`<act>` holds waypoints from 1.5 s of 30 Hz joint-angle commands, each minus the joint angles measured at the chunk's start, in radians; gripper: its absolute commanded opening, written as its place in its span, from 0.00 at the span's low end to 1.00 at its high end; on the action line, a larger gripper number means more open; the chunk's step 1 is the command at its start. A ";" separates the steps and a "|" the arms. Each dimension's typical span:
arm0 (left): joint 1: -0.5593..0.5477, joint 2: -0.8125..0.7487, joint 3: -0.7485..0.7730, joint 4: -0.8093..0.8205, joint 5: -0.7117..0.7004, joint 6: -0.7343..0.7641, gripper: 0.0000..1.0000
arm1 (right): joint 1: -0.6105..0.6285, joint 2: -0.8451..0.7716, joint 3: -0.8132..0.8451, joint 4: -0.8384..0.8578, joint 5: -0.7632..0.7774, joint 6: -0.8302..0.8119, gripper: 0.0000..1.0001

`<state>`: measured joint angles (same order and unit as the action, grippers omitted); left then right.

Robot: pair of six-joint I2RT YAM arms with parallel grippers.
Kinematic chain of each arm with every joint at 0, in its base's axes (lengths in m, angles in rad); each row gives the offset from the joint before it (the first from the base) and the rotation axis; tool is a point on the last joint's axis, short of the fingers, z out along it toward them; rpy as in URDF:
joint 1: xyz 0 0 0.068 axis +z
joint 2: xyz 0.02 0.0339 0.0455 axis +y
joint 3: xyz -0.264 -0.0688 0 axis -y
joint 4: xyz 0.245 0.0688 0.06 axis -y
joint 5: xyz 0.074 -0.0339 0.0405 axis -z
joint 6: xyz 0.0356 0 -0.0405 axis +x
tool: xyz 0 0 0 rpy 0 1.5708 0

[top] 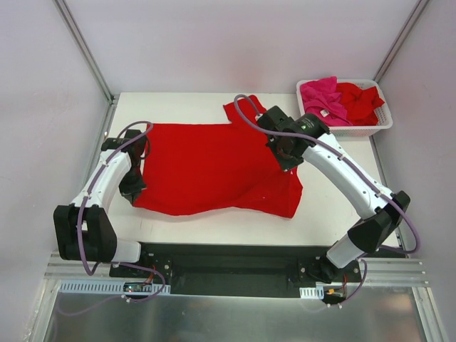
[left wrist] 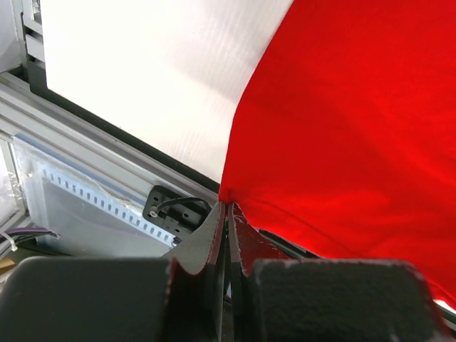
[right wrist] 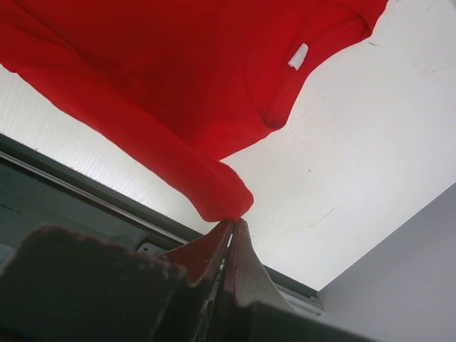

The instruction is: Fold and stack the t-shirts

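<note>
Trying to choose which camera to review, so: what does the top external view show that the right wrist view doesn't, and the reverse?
Only top external: the white basket holding a pink t-shirt and a second red t-shirt, plus the left gripper. Only right wrist: the white neck label, and the right gripper shut on a bunched fold of cloth. Both: the spread red t-shirt on the white table.
</note>
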<state>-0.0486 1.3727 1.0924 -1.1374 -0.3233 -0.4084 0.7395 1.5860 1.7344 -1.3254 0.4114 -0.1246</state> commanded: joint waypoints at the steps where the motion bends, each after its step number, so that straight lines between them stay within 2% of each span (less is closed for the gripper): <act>1: 0.030 -0.009 0.014 -0.021 -0.042 0.010 0.00 | -0.014 -0.020 0.056 -0.186 0.009 -0.006 0.01; 8: 0.062 0.012 0.057 -0.027 -0.065 0.034 0.00 | -0.023 -0.014 0.065 -0.196 0.029 -0.003 0.01; 36: 0.064 0.164 0.238 -0.022 -0.085 0.069 0.00 | -0.066 0.017 0.022 -0.228 0.107 0.049 0.01; 45: 0.062 0.183 0.210 -0.007 -0.069 0.066 0.00 | -0.071 0.022 0.059 -0.244 0.135 0.060 0.01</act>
<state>0.0082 1.5574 1.3010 -1.1336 -0.3775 -0.3504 0.6773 1.6066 1.7515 -1.3251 0.5007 -0.0811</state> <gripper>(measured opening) 0.007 0.015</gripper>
